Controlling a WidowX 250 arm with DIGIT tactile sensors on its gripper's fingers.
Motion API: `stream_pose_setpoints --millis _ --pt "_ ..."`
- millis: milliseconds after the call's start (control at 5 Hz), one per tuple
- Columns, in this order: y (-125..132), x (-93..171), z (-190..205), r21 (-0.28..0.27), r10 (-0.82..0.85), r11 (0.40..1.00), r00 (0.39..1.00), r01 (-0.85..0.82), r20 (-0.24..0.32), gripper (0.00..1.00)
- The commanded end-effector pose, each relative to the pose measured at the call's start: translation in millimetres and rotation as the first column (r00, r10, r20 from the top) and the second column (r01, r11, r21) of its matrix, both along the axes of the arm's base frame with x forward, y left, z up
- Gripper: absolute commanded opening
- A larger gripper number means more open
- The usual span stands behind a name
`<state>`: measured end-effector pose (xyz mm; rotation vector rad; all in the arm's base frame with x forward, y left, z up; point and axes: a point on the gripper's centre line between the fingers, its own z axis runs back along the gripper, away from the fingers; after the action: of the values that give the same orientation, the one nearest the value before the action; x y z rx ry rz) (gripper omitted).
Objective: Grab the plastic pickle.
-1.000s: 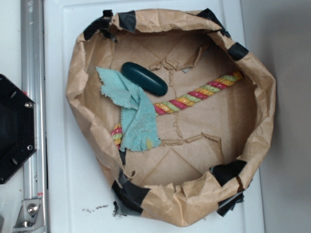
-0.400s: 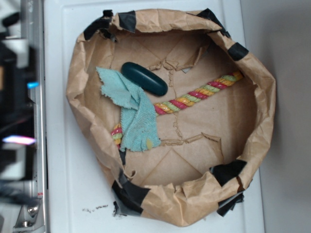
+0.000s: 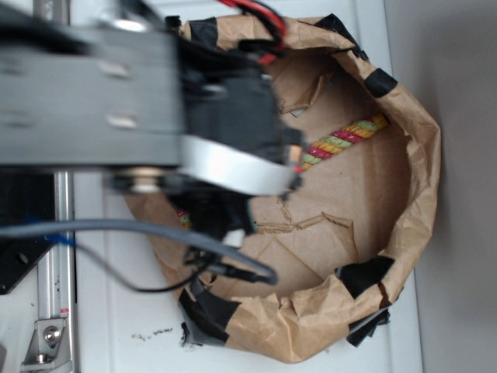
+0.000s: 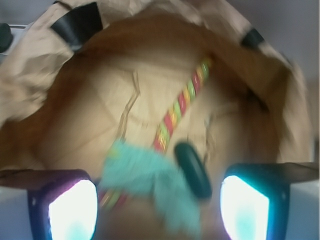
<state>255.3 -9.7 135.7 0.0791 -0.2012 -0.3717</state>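
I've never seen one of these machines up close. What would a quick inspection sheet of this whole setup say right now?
Surface: white table, with a crumpled brown paper basin patched with black tape on it.
Job's things: plastic pickle, dark green, lies in the basin between the end effector's fingers in the wrist view; hidden under the arm in the exterior view.
Clutter: multicoloured rope across the basin floor; light teal cloth draped over the rope, beside the pickle.
End effector: open, above the basin, holding nothing.
Cables: grey cable and thinner black wires looping under the arm; red wires at the top.
Surroundings: metal rail at the left edge; grey floor on the right.
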Motion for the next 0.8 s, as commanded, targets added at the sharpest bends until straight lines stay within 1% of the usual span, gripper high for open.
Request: stream_pose_setpoints --millis 0,200,400,600 --pt "8 8 -84 -0.047 -0.323 0.946 0.941 0.32 -0.098 1.0" --pt "29 5 -93 -0.137 -0.377 0.922 0.919 0.361 -0.118 1.0" --pt "36 7 -68 -0.194 -0.356 0.919 0.934 0.343 -0.036 1.0" --pt "36 4 -40 -0.172 -0.352 0.919 0.935 0.353 0.041 1.0"
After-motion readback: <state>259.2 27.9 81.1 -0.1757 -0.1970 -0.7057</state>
